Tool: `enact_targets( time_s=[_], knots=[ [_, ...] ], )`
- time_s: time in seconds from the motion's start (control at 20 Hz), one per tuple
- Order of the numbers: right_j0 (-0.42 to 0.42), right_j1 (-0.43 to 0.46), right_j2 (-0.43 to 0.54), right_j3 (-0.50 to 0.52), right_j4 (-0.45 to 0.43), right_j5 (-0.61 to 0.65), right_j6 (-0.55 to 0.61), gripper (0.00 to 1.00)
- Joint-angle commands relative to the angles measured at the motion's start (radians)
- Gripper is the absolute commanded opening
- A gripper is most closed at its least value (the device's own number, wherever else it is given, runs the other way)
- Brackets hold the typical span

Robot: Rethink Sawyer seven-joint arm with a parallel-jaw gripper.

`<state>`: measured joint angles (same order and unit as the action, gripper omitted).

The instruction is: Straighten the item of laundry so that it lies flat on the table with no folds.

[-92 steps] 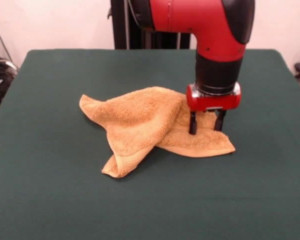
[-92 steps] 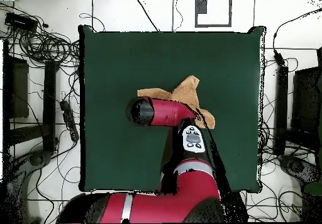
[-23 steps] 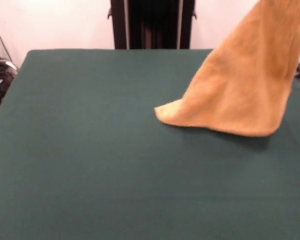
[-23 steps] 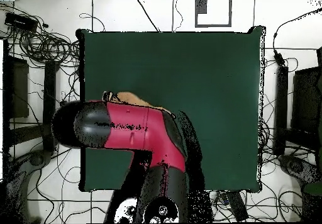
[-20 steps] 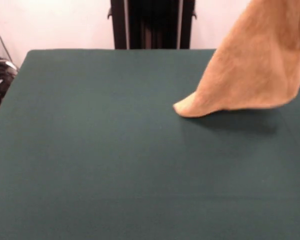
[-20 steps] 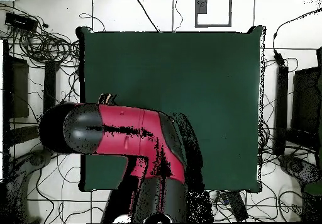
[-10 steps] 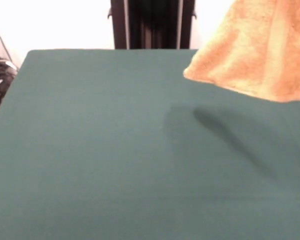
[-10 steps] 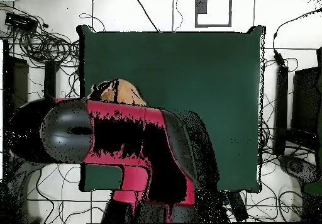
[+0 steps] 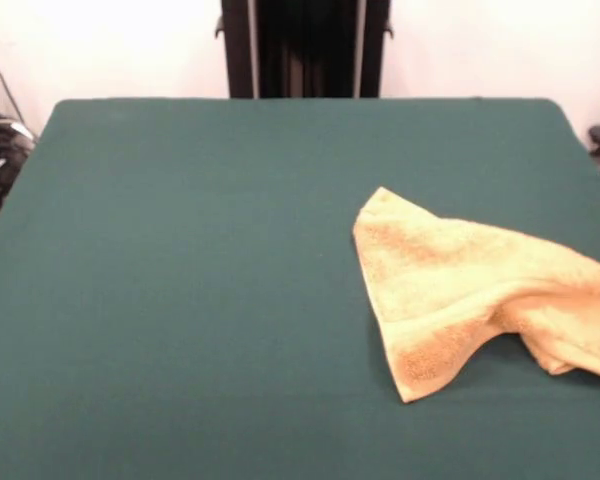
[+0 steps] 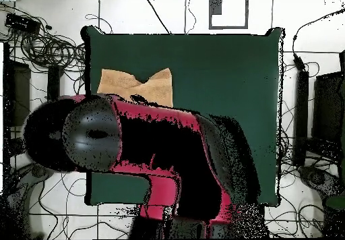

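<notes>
Dark green table, broad and mostly bare, filling the front view. Above it in the overhead view, red and black arm, bulking large because raised high toward the camera and covering the near half of the surface; gripper itself hidden beneath that bulk and absent from the front view, its grip ordered shut, but impossible to tell whether anything is held. Orange-tan towel down on the cloth near the table's right edge in the front view, running out of frame there; in the overhead view, close to the left edge. Not flat: one ridge bunched across the middle, a fold along the near hem, probably from landing loose. Smoothing not yet done.
</notes>
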<state>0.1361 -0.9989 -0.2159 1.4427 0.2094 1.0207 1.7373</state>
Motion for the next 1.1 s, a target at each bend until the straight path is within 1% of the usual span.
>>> enact_targets(
  time_s=[0.05,0.1,0.3,0.5,0.55,0.65,0.75,0.95,1.05,1.1],
  knots=[
    [-0.085,0.099,0.152,0.238,0.040,-0.384,0.057,0.00],
    [-0.104,0.113,0.169,0.246,0.034,-0.431,0.044,0.00],
    [-0.159,0.160,0.229,0.265,0.032,-0.504,0.029,0.00],
    [-0.178,0.176,0.267,0.286,0.027,-0.557,0.059,0.00],
    [-0.176,0.184,0.268,0.281,0.025,-0.554,0.068,0.00],
    [-0.150,0.211,0.233,0.240,0.004,-0.498,0.096,0.00],
    [-0.135,0.233,0.217,0.222,-0.011,-0.508,0.110,0.00],
    [-0.122,0.239,0.205,0.221,-0.032,-0.551,0.104,0.00],
    [-0.113,0.246,0.191,0.206,-0.040,-0.523,0.098,0.00],
    [-0.109,0.250,0.184,0.199,-0.044,-0.509,0.095,1.00]
  ],
)
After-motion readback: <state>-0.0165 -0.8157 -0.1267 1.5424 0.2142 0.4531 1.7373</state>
